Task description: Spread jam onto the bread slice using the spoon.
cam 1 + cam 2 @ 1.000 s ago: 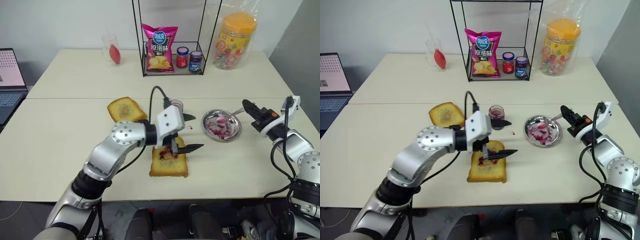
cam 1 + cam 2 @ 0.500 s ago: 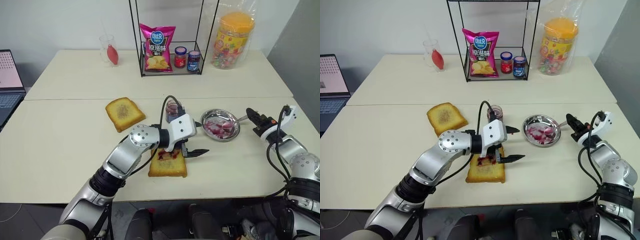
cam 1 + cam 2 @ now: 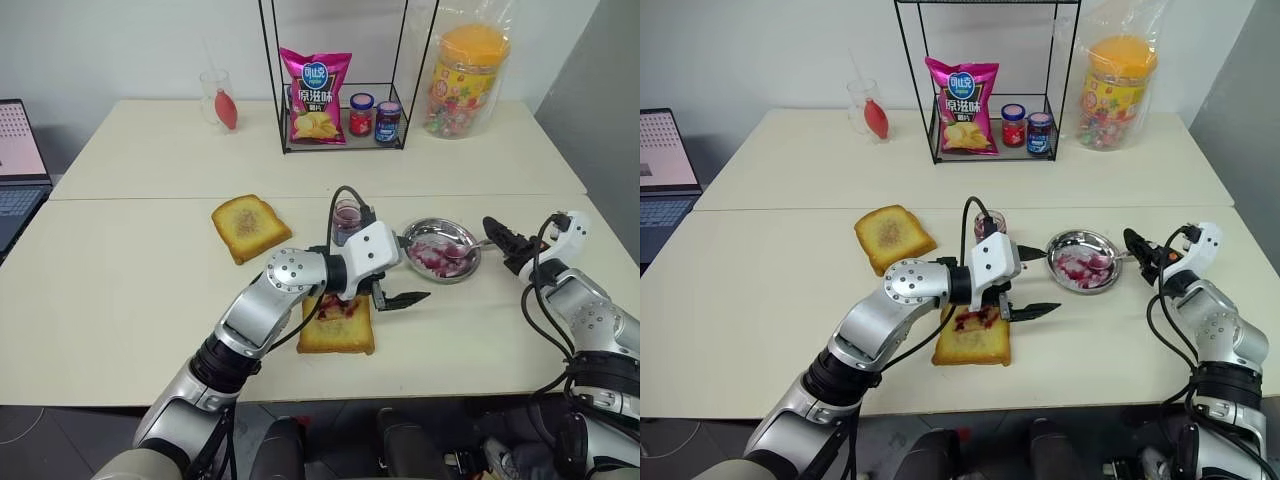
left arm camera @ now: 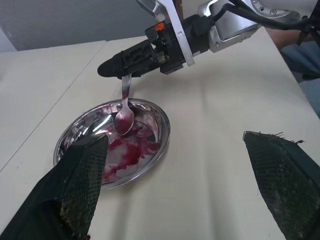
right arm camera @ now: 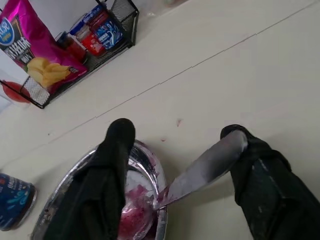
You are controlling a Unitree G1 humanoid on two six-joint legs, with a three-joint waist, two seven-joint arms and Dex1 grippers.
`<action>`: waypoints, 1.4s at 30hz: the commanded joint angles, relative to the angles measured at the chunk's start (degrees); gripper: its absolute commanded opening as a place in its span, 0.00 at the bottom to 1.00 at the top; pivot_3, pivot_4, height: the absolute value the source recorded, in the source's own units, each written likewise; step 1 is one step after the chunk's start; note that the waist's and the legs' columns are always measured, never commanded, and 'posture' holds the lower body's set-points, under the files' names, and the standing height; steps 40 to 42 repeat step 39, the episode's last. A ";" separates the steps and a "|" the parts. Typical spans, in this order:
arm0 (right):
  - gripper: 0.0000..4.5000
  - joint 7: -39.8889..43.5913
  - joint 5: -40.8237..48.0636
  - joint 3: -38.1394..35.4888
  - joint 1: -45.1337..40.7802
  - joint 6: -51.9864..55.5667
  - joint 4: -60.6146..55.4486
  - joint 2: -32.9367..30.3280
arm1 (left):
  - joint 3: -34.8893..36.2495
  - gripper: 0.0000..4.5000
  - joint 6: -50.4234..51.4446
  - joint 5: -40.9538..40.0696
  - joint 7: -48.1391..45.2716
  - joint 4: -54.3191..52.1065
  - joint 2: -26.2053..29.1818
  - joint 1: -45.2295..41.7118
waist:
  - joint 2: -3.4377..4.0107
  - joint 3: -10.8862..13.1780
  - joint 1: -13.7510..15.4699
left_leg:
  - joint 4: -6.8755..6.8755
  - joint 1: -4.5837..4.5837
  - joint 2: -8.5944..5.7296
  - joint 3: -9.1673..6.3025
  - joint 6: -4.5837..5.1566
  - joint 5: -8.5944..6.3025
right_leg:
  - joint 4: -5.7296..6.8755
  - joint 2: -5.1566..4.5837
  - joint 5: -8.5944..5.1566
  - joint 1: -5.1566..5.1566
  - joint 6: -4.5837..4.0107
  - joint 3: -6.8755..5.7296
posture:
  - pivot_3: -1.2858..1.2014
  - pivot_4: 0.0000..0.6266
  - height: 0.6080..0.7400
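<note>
The bread slice (image 3: 337, 328) lies near the table's front edge with a patch of jam (image 3: 336, 308) on its far half. My left gripper (image 3: 410, 276) hovers open just right of it, pointing toward a steel dish (image 3: 472, 250) smeared with jam (image 4: 125, 147). The spoon (image 4: 123, 112) has its stained bowl resting in the dish. Its handle (image 5: 200, 170) leans on one finger of my right gripper (image 5: 177, 128), which stands open at the dish's right side. A small glass jam jar (image 3: 347, 215) stands behind my left hand.
A second, paler toast (image 3: 250, 226) lies to the left. At the back stand a wire rack (image 3: 340, 140) with a chips bag and two lidded jars, a candy tub (image 3: 468, 80) and a glass (image 3: 215, 95). A laptop (image 3: 15, 170) sits far left.
My right gripper has sunk beside the dish and opened, so the spoon's bowl now rests in the dish. My left gripper slid a little right, toward the dish.
</note>
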 commanded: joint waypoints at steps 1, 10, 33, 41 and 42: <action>0.73 1.69 -3.90 1.48 0.34 -4.64 -2.67 -0.73 | 2.03 1.00 -0.56 -0.13 0.47 -1.19 -0.35 -1.13 | 0.00 0.00 0.01 | 0.00 0.00 0.00 0.00 0.00 0.00 | 0.00 0.00 0.00 0.00 0.00 0.00 | 0.52 0.24 1.00; 0.73 -1.66 -12.50 1.83 -0.75 -14.46 0.49 -1.03 | 4.32 1.00 -0.97 0.07 0.96 -1.60 0.12 -0.98 | 0.00 0.00 0.03 | 0.01 0.00 -0.01 0.00 -0.01 0.00 | 0.01 -0.01 0.00 0.01 0.00 0.00 | 0.52 0.24 1.00; 0.73 36.26 -7.20 3.93 24.64 -8.91 -37.43 -30.07 | 40.60 1.00 -0.70 -6.84 -7.83 -10.65 33.41 28.21 | 0.03 0.01 0.16 | -0.12 0.20 0.01 0.04 -0.01 -0.01 | -0.07 -0.12 -0.12 0.14 -0.16 -0.05 | 0.52 0.24 1.00; 0.73 40.73 -4.90 2.32 26.48 -6.48 -39.45 -32.47 | 44.22 1.00 0.37 -11.56 -10.84 -14.21 33.65 34.98 | -0.07 0.03 0.26 | -0.05 0.34 0.04 0.12 -0.01 0.00 | 0.00 -0.13 -0.15 0.21 -0.23 -0.01 | 0.52 0.24 1.00; 0.73 40.73 -4.90 2.32 26.48 -6.48 -39.45 -32.47 | 44.22 1.00 0.37 -11.56 -10.84 -14.21 33.65 34.98 | -0.07 0.03 0.26 | -0.05 0.34 0.04 0.12 -0.01 0.00 | 0.00 -0.13 -0.15 0.21 -0.23 -0.01 | 0.52 0.24 1.00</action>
